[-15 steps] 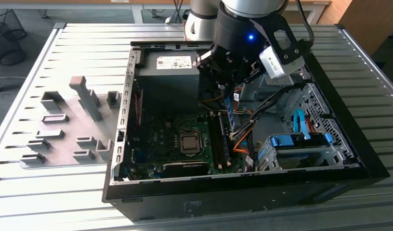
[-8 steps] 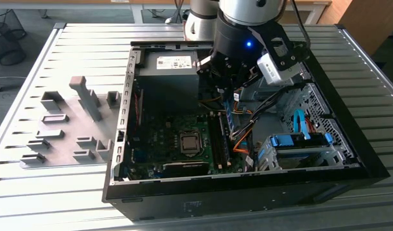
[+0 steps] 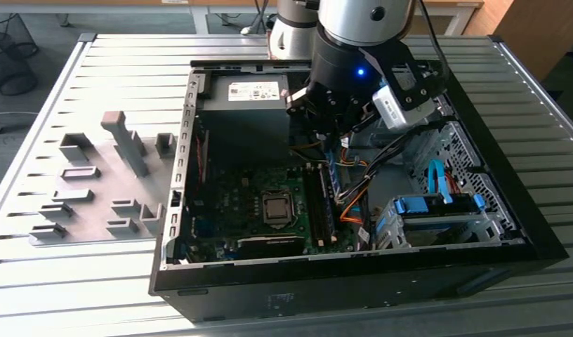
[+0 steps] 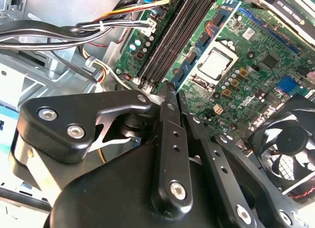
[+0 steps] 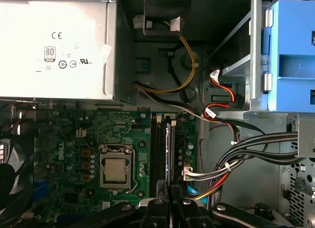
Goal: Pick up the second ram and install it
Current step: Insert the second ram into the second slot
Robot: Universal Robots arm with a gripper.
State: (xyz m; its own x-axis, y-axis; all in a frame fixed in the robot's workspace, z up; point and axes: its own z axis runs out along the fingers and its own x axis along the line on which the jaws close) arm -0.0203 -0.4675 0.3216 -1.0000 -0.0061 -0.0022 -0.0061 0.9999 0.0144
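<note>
Blue second ram (image 3: 333, 184), gripped, end effector (image 3: 336, 133), over motherboard (image 3: 258, 210)

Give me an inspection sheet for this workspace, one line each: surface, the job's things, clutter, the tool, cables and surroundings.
Surface: slatted metal table carrying an open computer case.
Job's things: the second ram sits edge-up in line with the memory slots on the motherboard; whether it is seated cannot be told.
Clutter: a grey slotted fixture on the table at the exterior view's left of the case.
Tool: the tool is inside the case, closed on the ram's edge.
Cables: a black cable bundle and red and yellow wires lie beside the slots, apart from the ram.
Surroundings: a wire basket on the floor.
</note>
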